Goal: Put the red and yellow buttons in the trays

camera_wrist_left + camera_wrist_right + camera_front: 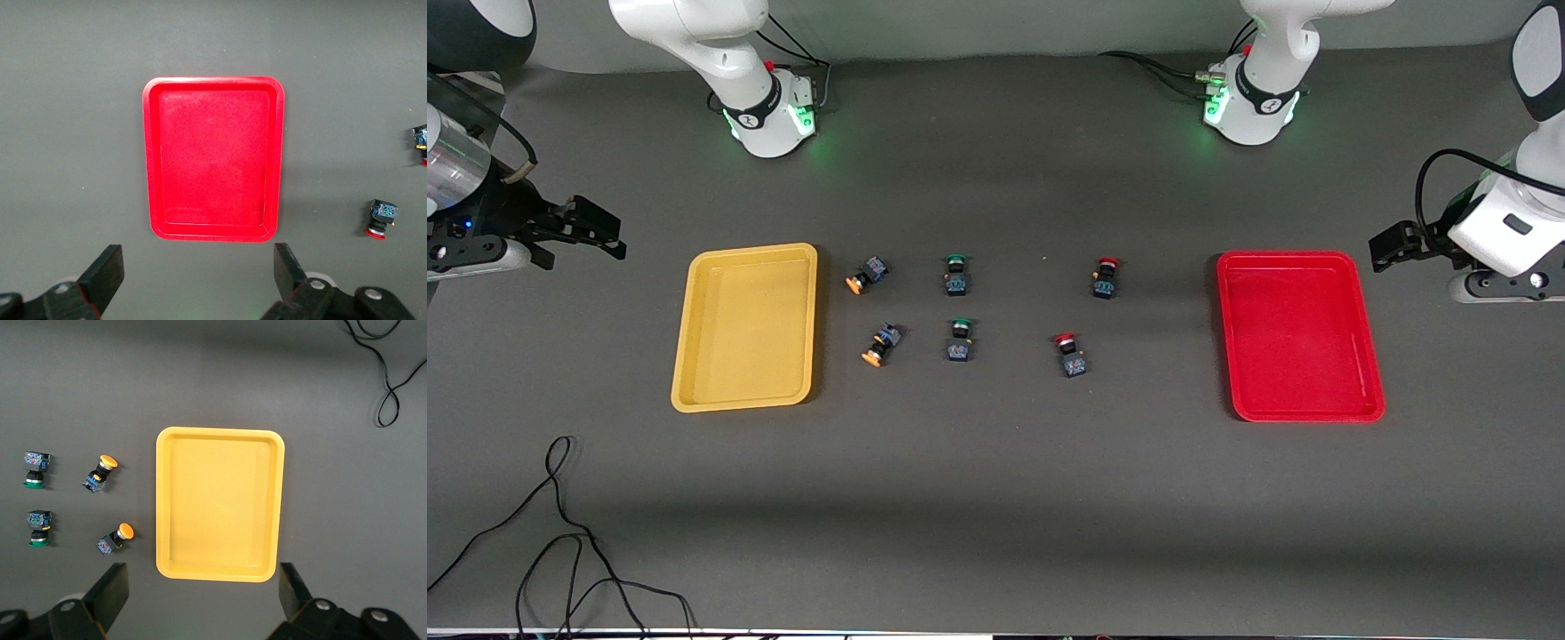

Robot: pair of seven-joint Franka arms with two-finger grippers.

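Note:
The yellow tray (694, 338) lies toward the right arm's end of the table and is empty; it also shows in the right wrist view (220, 503). Two yellow buttons (866, 274) (882, 344) lie beside it (100, 473) (117, 539). The red tray (1298, 333) lies toward the left arm's end and is empty (213, 160). Two red buttons (1106, 277) (1071, 354) stand beside it (381, 219) (420, 137). My right gripper (583, 240) (200, 593) is open and empty over bare table beside the yellow tray. My left gripper (1405, 258) (198, 270) is open and empty over bare table beside the red tray.
Two green-capped buttons (956, 274) (959, 340) stand between the yellow and red ones, and show in the right wrist view (35, 469) (38, 528). A black cable (560, 533) lies on the table nearer to the front camera than the yellow tray.

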